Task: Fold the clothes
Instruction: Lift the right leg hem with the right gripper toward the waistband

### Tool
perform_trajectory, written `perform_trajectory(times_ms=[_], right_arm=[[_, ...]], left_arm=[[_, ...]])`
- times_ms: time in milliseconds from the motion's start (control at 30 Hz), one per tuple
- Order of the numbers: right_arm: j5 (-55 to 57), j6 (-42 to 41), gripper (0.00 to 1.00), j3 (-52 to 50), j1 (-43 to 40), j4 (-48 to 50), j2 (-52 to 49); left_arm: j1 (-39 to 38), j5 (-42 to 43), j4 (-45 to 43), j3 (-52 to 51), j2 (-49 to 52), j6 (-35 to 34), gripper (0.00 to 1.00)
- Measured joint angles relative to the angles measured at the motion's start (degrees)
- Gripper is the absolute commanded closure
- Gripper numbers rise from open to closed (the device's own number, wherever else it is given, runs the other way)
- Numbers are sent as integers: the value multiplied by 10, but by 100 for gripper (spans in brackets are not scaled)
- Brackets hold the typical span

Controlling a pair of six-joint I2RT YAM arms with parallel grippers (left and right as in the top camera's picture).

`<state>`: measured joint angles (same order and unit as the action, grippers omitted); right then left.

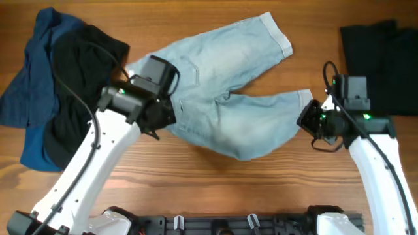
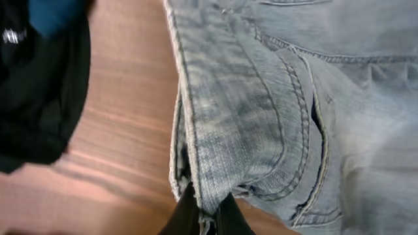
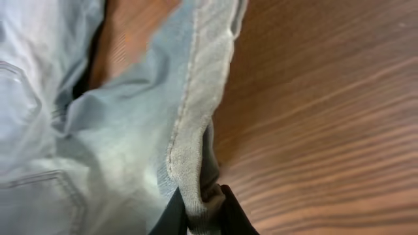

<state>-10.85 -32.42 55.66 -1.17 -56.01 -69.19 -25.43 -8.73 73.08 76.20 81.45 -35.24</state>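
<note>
Pale-blue denim shorts (image 1: 219, 98) lie spread across the middle of the table, one leg toward the back right, the other toward the right. My left gripper (image 1: 164, 117) is shut on the waistband edge at the shorts' left side; the left wrist view shows the denim (image 2: 261, 111) pinched between the fingers (image 2: 208, 219). My right gripper (image 1: 308, 119) is shut on the cuffed hem of the right leg; the right wrist view shows the cuff (image 3: 196, 130) between its fingers (image 3: 202, 215). A black garment (image 1: 81, 78) lies on a royal-blue one (image 1: 32, 85) at the left. A dark folded garment (image 1: 382, 62) is at the back right.
Bare wooden table (image 1: 196, 189) runs along the front, between the two arm bases. The black garment (image 2: 39, 91) lies close to the left of the left gripper.
</note>
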Motion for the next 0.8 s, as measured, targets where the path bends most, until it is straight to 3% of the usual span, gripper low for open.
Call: perform_trajectory(times_ms=[267, 533, 800], right_arm=[[4, 22, 96, 0, 0, 19, 20], [8, 29, 96, 1, 0, 228, -24], [-10, 31, 96, 4, 2, 483, -169]], left_arm=[[-70, -18, 59, 0, 0, -80, 96], [-65, -97, 16, -5, 0, -139, 96], [32, -130, -94, -44, 5, -148, 96]])
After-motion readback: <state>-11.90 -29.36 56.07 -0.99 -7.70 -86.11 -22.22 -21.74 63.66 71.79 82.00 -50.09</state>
